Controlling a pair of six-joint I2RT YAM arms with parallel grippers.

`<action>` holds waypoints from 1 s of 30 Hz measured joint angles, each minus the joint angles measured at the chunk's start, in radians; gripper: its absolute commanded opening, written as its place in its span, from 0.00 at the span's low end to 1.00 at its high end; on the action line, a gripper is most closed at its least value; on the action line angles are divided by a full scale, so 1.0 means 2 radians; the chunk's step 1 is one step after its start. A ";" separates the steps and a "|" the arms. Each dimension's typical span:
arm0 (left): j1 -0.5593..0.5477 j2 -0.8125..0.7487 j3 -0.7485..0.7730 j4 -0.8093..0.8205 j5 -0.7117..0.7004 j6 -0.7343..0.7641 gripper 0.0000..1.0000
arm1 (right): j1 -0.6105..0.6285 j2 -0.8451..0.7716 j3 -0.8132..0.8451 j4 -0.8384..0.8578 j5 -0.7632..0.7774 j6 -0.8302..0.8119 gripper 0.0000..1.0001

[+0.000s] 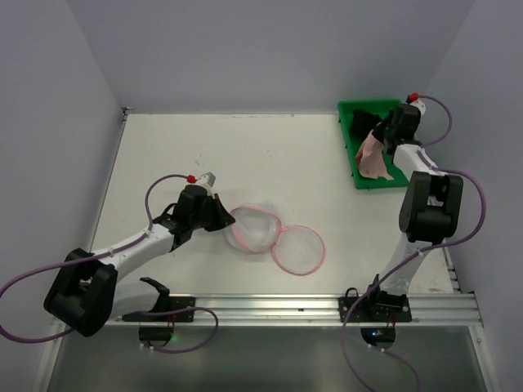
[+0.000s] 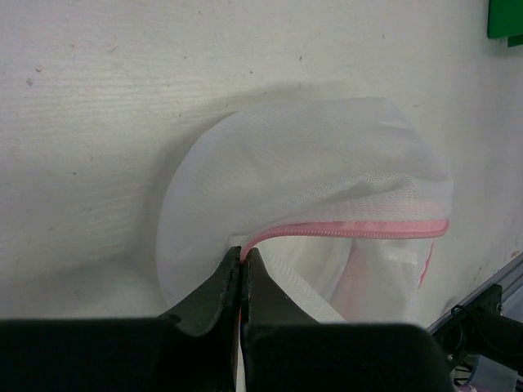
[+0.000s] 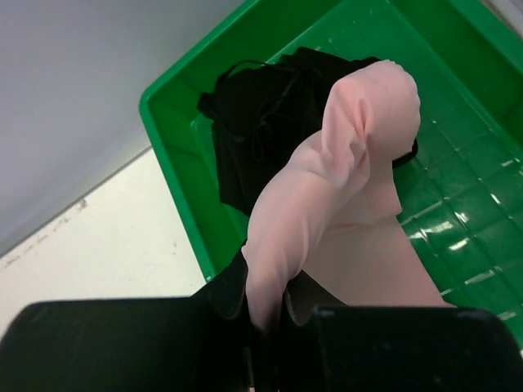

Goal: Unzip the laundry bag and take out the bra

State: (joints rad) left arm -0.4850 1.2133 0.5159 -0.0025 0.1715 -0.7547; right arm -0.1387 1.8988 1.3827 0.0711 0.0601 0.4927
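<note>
Two grippers, Mia, and both are pinched onto cloth. Take the left gripper (image 2: 243, 255) first: its jaws stand all but closed, nipping the edge of the laundry bag (image 2: 310, 188) right where the pink zip rim (image 2: 359, 230) begins.

Agreed, Jon. From that pinch the rim runs off to the right, and the white mesh dome bulges up beyond the fingertips. From overhead, the bag lies open on the table (image 1: 204, 155). One disc touches the gripper and the other disc (image 1: 299, 249) lies flat just to its right, the two joined at one point.

And the right gripper (image 3: 263, 314), Mia?

Narrow as well, Jon, clamped on the bra (image 3: 343, 163). Pale pink fabric rises out of the jaws and drapes forward over the green tray (image 3: 176, 147). Its lower part touches the tray floor. A black garment (image 3: 253, 131) lies in the tray's far corner, behind the pink.

Bag and bra are well apart, Mia: the bag mid-table by the left arm, the tray at the far right corner.
</note>
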 measured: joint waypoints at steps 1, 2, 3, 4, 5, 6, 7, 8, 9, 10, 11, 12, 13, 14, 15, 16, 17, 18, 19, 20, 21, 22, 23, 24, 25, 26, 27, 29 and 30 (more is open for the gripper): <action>0.000 0.001 0.000 0.000 0.000 0.000 0.00 | -0.005 0.006 0.003 0.006 -0.012 0.009 0.00; 0.000 0.002 0.000 0.000 0.000 0.000 0.00 | -0.010 0.011 0.007 0.011 -0.019 0.017 0.00; 0.000 0.004 0.000 0.000 0.000 0.000 0.00 | -0.014 0.015 0.013 0.015 -0.027 0.024 0.01; 0.000 0.006 0.000 0.000 0.000 0.000 0.00 | -0.017 0.017 0.016 0.019 -0.030 0.030 0.02; 0.000 0.007 0.000 0.000 0.001 0.000 0.00 | -0.020 0.017 0.016 0.022 -0.032 0.035 0.03; 0.000 0.008 0.000 0.000 0.002 0.000 0.00 | -0.022 0.017 0.016 0.026 -0.034 0.041 0.05; 0.000 0.009 0.000 0.000 0.002 0.000 0.00 | -0.024 0.017 0.015 0.030 -0.035 0.048 0.11; 0.000 0.009 0.000 0.000 0.003 0.000 0.00 | -0.026 0.016 0.010 0.037 -0.035 0.056 0.14; 0.000 0.009 0.000 0.000 0.004 0.000 0.00 | -0.028 0.014 0.001 0.040 -0.035 0.065 0.18; 0.000 0.009 0.000 0.000 0.004 0.000 0.00 | -0.030 0.011 -0.011 0.041 -0.036 0.075 0.27; 0.000 0.009 0.000 0.000 0.004 0.000 0.00 | -0.033 0.008 -0.026 0.044 -0.040 0.086 0.33; 0.000 0.009 0.000 0.000 0.004 0.000 0.00 | -0.036 0.005 -0.039 0.044 -0.042 0.093 0.39; 0.000 0.009 0.000 0.000 0.005 0.000 0.00 | -0.040 0.002 -0.053 0.042 -0.043 0.103 0.44; 0.000 0.009 0.000 0.000 0.005 0.000 0.00 | -0.045 0.000 -0.067 0.039 -0.045 0.110 0.55; 0.000 0.008 0.000 0.000 0.005 0.000 0.00 | -0.050 -0.003 -0.077 0.033 -0.045 0.118 0.60; 0.000 0.008 0.000 0.000 0.005 0.000 0.00 | -0.054 -0.005 -0.085 0.025 -0.044 0.121 0.66; 0.000 0.006 0.000 0.000 0.005 0.000 0.00 | -0.057 -0.009 -0.091 0.019 -0.044 0.125 0.74; 0.000 0.005 0.000 0.000 0.005 0.000 0.00 | -0.059 -0.016 -0.096 0.009 -0.041 0.128 0.77; 0.000 0.003 0.000 0.000 0.005 0.000 0.00 | -0.060 -0.023 -0.099 -0.001 -0.038 0.129 0.80; 0.000 0.000 0.000 0.000 0.005 0.000 0.00 | -0.060 -0.034 -0.101 -0.014 -0.035 0.131 0.84; 0.000 -0.002 0.000 0.000 0.005 0.000 0.00 | -0.059 -0.048 -0.103 -0.030 -0.031 0.132 0.91; 0.000 -0.006 0.000 -0.001 0.005 0.000 0.00 | -0.058 -0.065 -0.104 -0.044 -0.025 0.133 0.94; 0.000 -0.009 0.000 -0.001 0.005 0.000 0.00 | -0.058 -0.084 -0.105 -0.057 -0.022 0.131 0.96; 0.000 -0.012 0.000 -0.001 0.005 0.000 0.00 | -0.057 -0.105 -0.105 -0.068 -0.018 0.130 0.99; 0.000 -0.014 0.000 -0.001 0.004 0.000 0.00 | -0.056 -0.127 -0.106 -0.080 -0.012 0.127 0.99; 0.000 -0.017 0.000 -0.001 0.004 0.000 0.00 | -0.056 -0.150 -0.106 -0.092 -0.010 0.125 0.99; 0.000 -0.018 0.000 -0.001 0.004 0.000 0.00 | -0.055 -0.173 -0.106 -0.102 -0.007 0.122 0.99; 0.000 -0.018 0.000 -0.001 0.003 0.000 0.00 | -0.052 -0.214 -0.109 -0.119 0.001 0.113 0.99; 0.000 -0.018 0.000 -0.001 0.003 0.000 0.00 | -0.050 -0.236 -0.117 -0.122 0.002 0.109 0.99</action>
State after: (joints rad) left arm -0.4847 1.1774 0.5159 -0.0044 0.1780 -0.7555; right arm -0.2394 1.4269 1.1477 -0.1734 0.0647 0.7116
